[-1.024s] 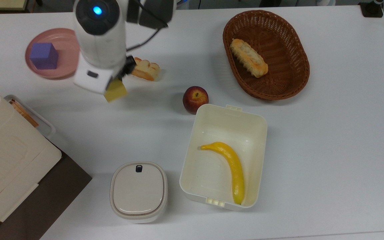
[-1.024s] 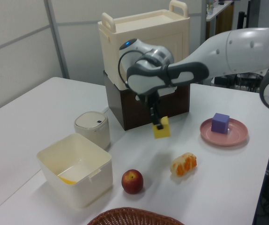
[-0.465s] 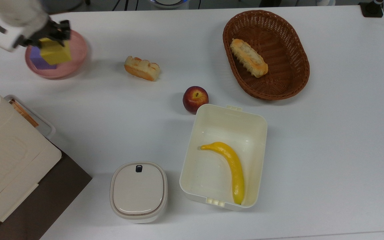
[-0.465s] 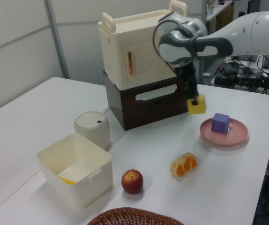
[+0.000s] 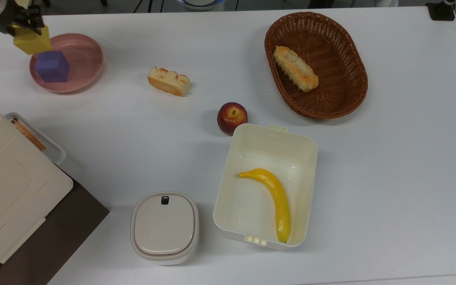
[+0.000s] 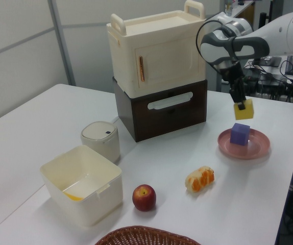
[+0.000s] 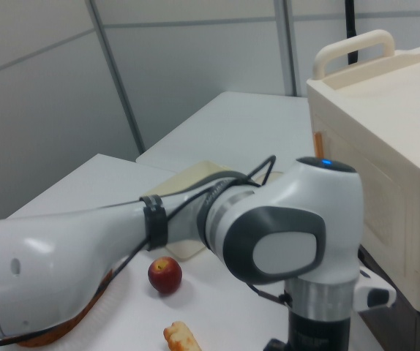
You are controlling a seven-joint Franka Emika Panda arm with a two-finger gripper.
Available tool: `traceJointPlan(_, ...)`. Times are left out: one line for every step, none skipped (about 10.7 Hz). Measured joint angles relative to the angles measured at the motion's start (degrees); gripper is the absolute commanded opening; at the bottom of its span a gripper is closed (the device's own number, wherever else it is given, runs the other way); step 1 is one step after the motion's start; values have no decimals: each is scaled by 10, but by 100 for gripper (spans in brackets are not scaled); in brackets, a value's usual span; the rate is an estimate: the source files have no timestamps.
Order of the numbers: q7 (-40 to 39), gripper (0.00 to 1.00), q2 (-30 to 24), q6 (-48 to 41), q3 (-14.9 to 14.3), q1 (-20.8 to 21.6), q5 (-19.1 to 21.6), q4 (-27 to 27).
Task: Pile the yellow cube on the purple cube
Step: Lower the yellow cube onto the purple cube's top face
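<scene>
Starting at the top view's left, your jaws (image 5: 28, 24) are clenched on the yellow cube (image 5: 33, 40), which hangs in the air above the pink plate (image 5: 89, 59); in the left view it sits just over the purple cube (image 6: 240, 133), apart from it, with a clear gap between the two. The purple cube rests on the plate, towards its edge at the top view's left; the plate stands on the white worktop (image 5: 133, 130).

To do this step well, line the yellow cube squarely over the purple one before you lower; in the top view it reads offset towards the upper left, though some of that may be height and camera angle, so check against the left view too. Match the faces, as a twisted cube may overhang; come down slowly until the faces touch; let go only then, and lift straight up so you do not drag the stack.

Further right lie the bread slice (image 5: 169, 81), the apple (image 5: 232, 117), the cream box (image 5: 265, 237) holding the banana (image 5: 273, 198), and the wicker basket (image 5: 342, 103); all are well apart from your path.
</scene>
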Motion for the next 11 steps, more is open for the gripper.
traceJointPlan(0,32,7,0,0,-2,-11,-1)
traceJointPlan(0,32,14,0,0,-1,-15,-1)
traceJointPlan(0,31,19,0,1,0,-16,-1)
traceJointPlan(0,31,22,3,1,0,-16,-1)
traceJointPlan(0,31,23,6,3,1,-16,-1)
traceJointPlan(0,32,23,8,5,2,-16,-1)
traceJointPlan(0,46,23,8,8,3,-16,-1)
traceJointPlan(1,49,23,8,11,4,-16,0)
traceJointPlan(1,62,23,8,14,5,-15,0)
traceJointPlan(1,84,25,8,14,6,-15,0)
traceJointPlan(3,100,26,8,15,10,-14,0)
